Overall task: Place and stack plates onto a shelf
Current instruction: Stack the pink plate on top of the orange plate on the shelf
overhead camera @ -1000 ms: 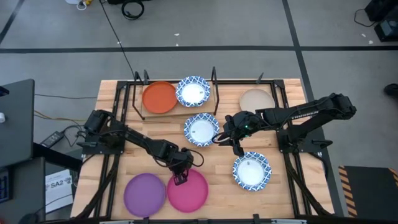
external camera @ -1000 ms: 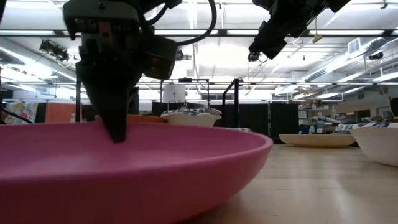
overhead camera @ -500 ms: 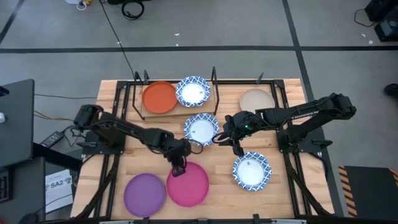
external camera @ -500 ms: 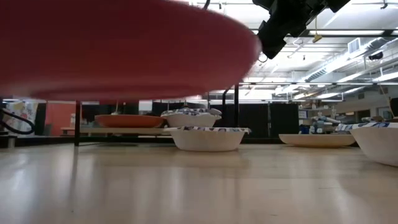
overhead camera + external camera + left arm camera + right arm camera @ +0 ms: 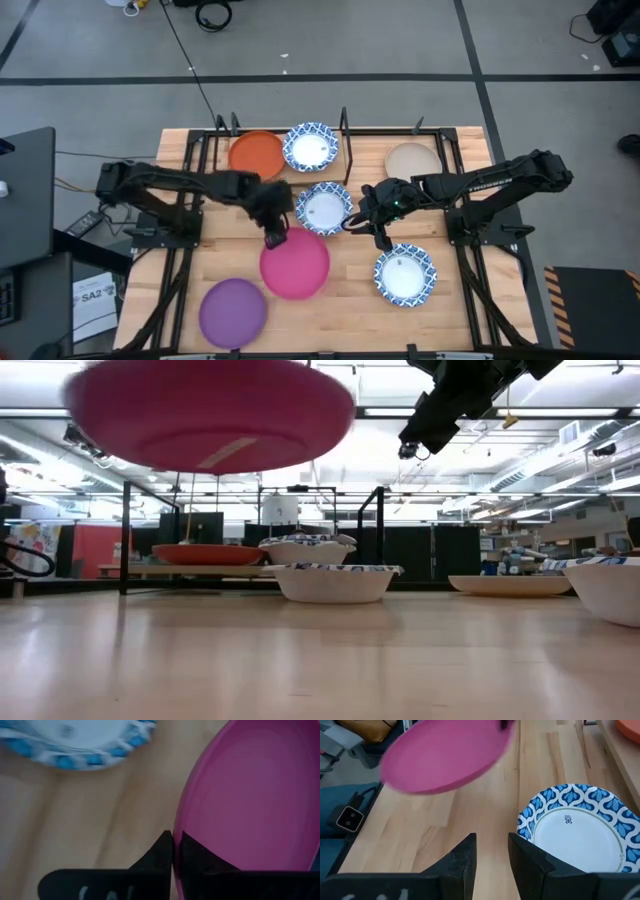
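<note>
Gripping the pink plate (image 5: 296, 263) by its far rim, the left claw (image 5: 273, 237) holds it in the air above the middle of the desk (image 5: 350, 285), fingers (image 5: 162, 851) pinched on the edge. The right claw (image 5: 377, 222) hovers with its fingers spread just right of a blue-and-white plate (image 5: 324, 208) lying near the shelf (image 5: 240, 180). An orange plate (image 5: 256, 156) and another patterned plate (image 5: 311, 147) sit side by side on the shelf. A purple plate (image 5: 232, 312) lies at the near left.
</note>
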